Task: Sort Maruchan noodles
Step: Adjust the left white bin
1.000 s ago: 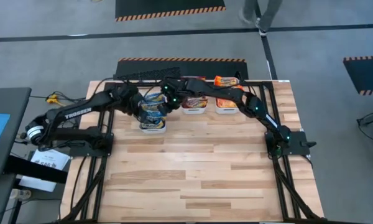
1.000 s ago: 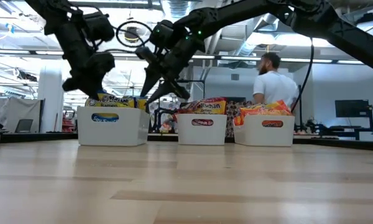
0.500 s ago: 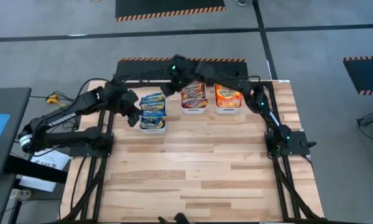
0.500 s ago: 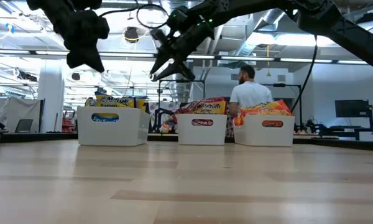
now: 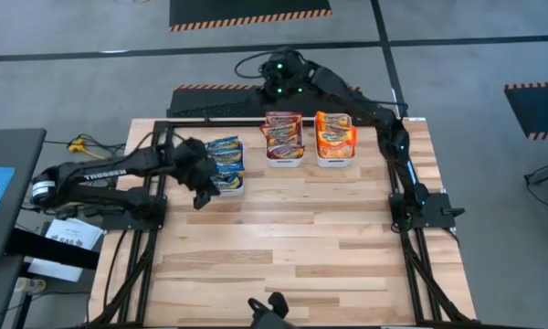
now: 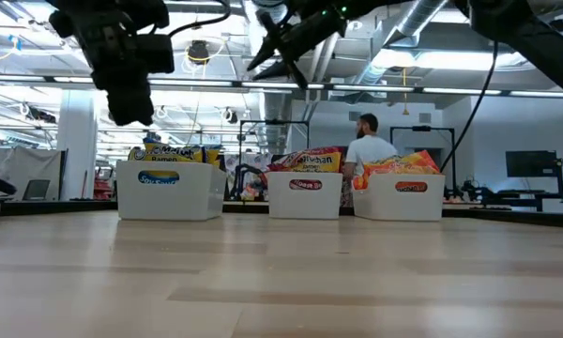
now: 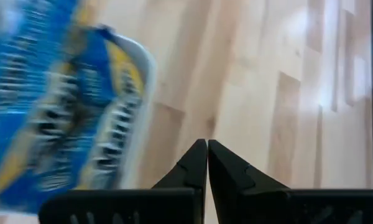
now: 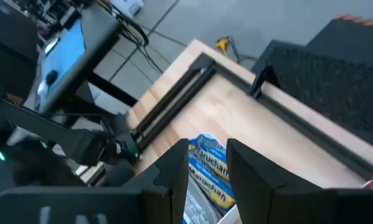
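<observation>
Noodles all look binned already — blue packets in the left bin, maroon packets in the middle, orange packets on the right, long axes running near-to-far. Left gripper sits just left of the blue bin, fingers pinched together, empty. Right gripper hangs beyond the far edge, slightly parted, holding nothing. "Maruchan" reads on the wrappers; "TROSSEN" on the left arm.
</observation>
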